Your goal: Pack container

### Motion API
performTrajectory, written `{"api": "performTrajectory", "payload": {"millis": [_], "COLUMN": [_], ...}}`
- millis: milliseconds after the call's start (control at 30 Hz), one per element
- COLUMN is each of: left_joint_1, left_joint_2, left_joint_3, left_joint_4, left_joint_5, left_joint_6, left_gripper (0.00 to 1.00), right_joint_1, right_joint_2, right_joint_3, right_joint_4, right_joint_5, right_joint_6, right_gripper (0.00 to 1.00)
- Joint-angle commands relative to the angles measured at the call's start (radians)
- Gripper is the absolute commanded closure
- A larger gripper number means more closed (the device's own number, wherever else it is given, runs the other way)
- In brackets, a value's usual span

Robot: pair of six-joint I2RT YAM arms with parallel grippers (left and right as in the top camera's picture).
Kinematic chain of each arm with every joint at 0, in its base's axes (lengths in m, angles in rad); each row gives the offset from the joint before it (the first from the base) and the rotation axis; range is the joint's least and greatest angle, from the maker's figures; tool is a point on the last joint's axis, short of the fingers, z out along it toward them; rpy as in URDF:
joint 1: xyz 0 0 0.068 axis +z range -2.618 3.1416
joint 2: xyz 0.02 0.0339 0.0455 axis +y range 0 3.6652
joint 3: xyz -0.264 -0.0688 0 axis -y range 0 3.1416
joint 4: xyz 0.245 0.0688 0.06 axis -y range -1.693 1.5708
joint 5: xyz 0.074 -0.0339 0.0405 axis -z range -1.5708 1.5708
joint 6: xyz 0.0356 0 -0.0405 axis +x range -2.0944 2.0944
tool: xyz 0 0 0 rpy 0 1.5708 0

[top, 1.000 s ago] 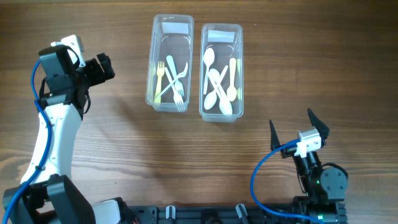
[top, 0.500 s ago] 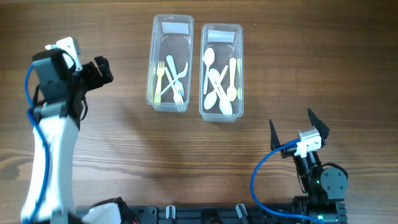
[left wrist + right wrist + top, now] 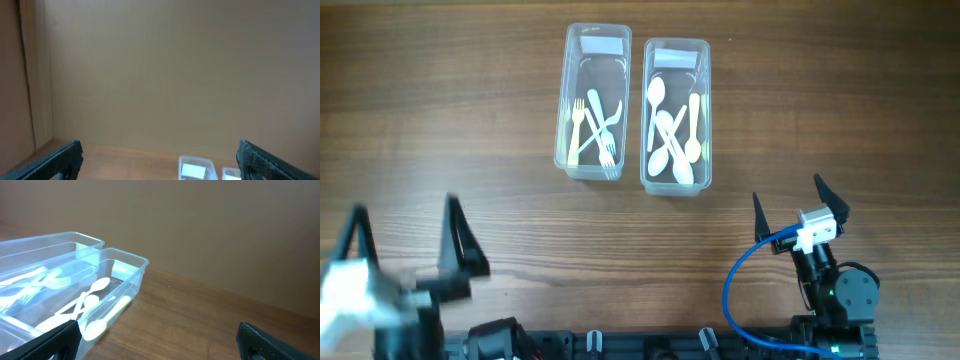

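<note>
We reckoned the fork tub (image 3: 582, 75) and spoon tub (image 3: 680, 75) were light, slick, bendy; best pinched at a rim. Both jaws hung released.

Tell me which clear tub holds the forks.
The left tub in the overhead view: it holds forks, while the right tub holds only spoons.

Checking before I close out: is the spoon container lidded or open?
Open. The spoon container shows no lid overhead, and the right wrist view looks over its bare rim onto the spoons inside.
</note>
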Motion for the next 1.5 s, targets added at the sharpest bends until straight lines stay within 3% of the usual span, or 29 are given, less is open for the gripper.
{"api": "performTrajectory", "payload": {"millis": [0,200,400,533,1000,1367,1467], "left_joint_1": [-0.01,-0.066,-0.102,-0.102,-0.102,-0.104,-0.145], "left_joint_2": [-0.133,-0.216,-0.253,-0.254,-0.254,-0.254,-0.254], "left_joint_3": [0.0,-0.036,-0.204,-0.344,-0.833,-0.934,-0.937], "left_joint_4": [-0.112,-0.399,-0.414,-0.327,0.225,0.303,0.311], "left_joint_5": [0.002,0.003,0.05,0.052,0.077,0.072,0.072], "left_joint_6": [-0.006,-0.007,-0.01,-0.01,-0.01,-0.003,0.085], "left_gripper": [0.0,0.0,0.0,0.0,0.0,0.0,0.0], "right_joint_1": [-0.007,-0.007,-0.007,-0.007,-0.007,-0.007,-0.007], "right_joint_2": [-0.009,-0.009,-0.009,-0.009,-0.009,-0.009,-0.009], "right_joint_3": [-0.002,-0.002,-0.002,-0.002,-0.002,-0.002,-0.002], "right_joint_4": [0.004,0.004,0.003,0.004,0.004,0.003,0.004], "right_joint_5": [-0.013,-0.013,-0.013,-0.013,-0.013,-0.013,-0.013], "right_joint_6": [-0.007,-0.007,-0.007,-0.007,-0.007,-0.007,-0.007], "right_gripper": [0.0,0.0,0.0,0.0,0.0,0.0,0.0]}}
